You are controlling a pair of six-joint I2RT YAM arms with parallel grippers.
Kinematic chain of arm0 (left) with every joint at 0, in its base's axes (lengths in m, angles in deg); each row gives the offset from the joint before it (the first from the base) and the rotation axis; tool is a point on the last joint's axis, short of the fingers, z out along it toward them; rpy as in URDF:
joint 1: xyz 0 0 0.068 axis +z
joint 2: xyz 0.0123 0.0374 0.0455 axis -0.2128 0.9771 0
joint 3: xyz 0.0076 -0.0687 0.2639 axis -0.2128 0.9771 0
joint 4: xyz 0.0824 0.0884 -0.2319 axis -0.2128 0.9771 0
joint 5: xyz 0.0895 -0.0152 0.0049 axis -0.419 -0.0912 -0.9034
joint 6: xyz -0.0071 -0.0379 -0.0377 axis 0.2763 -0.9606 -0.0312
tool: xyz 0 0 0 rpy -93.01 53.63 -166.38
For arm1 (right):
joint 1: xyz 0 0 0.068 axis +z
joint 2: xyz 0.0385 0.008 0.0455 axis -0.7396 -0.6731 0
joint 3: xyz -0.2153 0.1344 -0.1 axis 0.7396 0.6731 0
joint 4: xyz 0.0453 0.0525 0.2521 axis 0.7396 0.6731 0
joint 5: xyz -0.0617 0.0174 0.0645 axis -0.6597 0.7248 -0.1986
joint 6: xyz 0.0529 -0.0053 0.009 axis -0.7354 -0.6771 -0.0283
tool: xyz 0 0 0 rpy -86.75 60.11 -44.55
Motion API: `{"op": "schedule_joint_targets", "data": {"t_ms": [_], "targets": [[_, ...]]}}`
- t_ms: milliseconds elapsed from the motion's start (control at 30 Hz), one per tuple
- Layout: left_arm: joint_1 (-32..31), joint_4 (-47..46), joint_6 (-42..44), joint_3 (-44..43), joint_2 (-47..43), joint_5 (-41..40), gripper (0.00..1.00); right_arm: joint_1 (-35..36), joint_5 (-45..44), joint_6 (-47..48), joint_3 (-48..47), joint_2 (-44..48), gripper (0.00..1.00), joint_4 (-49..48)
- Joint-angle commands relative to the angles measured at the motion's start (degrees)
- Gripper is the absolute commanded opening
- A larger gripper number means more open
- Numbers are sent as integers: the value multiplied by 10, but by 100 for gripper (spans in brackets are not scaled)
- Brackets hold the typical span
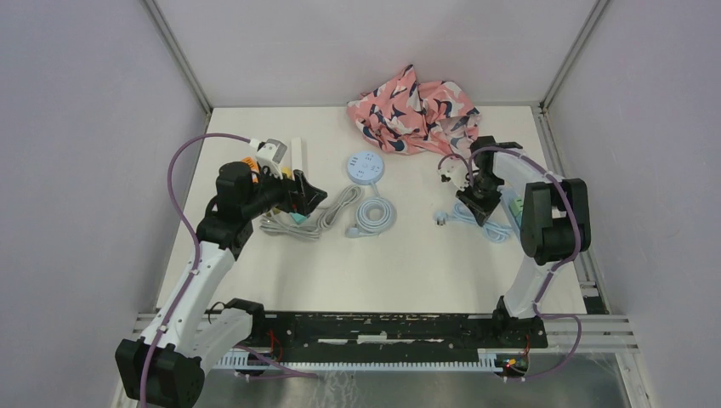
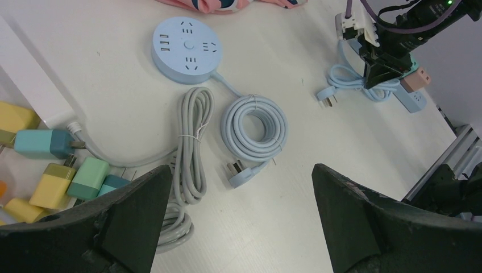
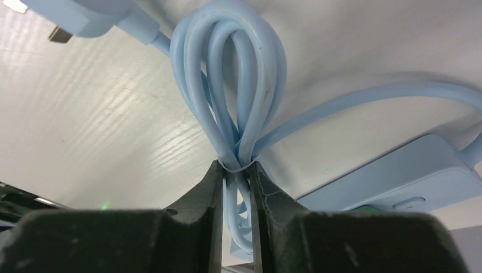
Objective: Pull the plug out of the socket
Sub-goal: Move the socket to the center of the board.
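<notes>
My right gripper (image 3: 235, 165) is shut on the tied waist of a light blue cable bundle (image 3: 244, 85), low over the table at the right (image 1: 476, 202). That cable runs to a blue socket strip (image 3: 398, 176) lying just beside the fingers. The strip (image 2: 412, 101) carries a pink plug (image 2: 420, 77) and a green one (image 1: 514, 206). The cable's own plug (image 3: 74, 17) lies free on the table. My left gripper (image 2: 241, 169) stands wide open with nothing in it, above the table at the left (image 1: 310, 197).
A round blue socket (image 1: 366, 167) with its coiled cable (image 2: 254, 128) lies mid-table, beside a grey bundled cable (image 2: 193, 142). A white strip (image 2: 28, 85) with teal, green and yellow adapters (image 2: 88, 177) sits far left. Pink cloth (image 1: 412, 110) is bunched at the back.
</notes>
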State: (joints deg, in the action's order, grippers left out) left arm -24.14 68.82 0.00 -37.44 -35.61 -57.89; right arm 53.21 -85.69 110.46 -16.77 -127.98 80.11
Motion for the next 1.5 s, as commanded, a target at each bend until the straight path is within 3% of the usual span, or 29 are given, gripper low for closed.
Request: {"op": "schedule_joint_targets", "data": {"t_ms": [0, 167, 367, 667, 933, 967, 1133, 1267, 1367, 1467], "targets": [[2, -9, 25, -3, -3, -5, 99, 2, 106, -7, -42, 13, 17, 60], [2, -8, 26, -4, -1, -7, 99, 22, 216, 16, -59, 4, 13, 124], [2, -7, 28, -4, 1, -8, 99, 97, 310, 65, -69, -6, 11, 182], [2, -6, 30, -4, 4, -9, 99, 239, 439, 48, -84, -38, 11, 161], [3, -4, 34, -4, 5, -13, 99, 400, 368, -56, -98, -74, 13, 48], [3, -3, 36, -4, 5, -14, 99, 411, 368, -58, -106, -81, 15, 52], [5, -3, 38, -3, 5, -15, 99, 429, 403, -5, -130, -65, 47, 114], [5, -3, 38, -5, 11, -4, 99, 416, 412, 67, -139, -24, 64, 169], [5, -8, 36, -5, 17, 8, 99, 378, 420, 99, -138, 0, 74, 192], [5, -11, 34, -5, 23, 20, 99, 335, 445, 126, -133, 33, 74, 212]]}}
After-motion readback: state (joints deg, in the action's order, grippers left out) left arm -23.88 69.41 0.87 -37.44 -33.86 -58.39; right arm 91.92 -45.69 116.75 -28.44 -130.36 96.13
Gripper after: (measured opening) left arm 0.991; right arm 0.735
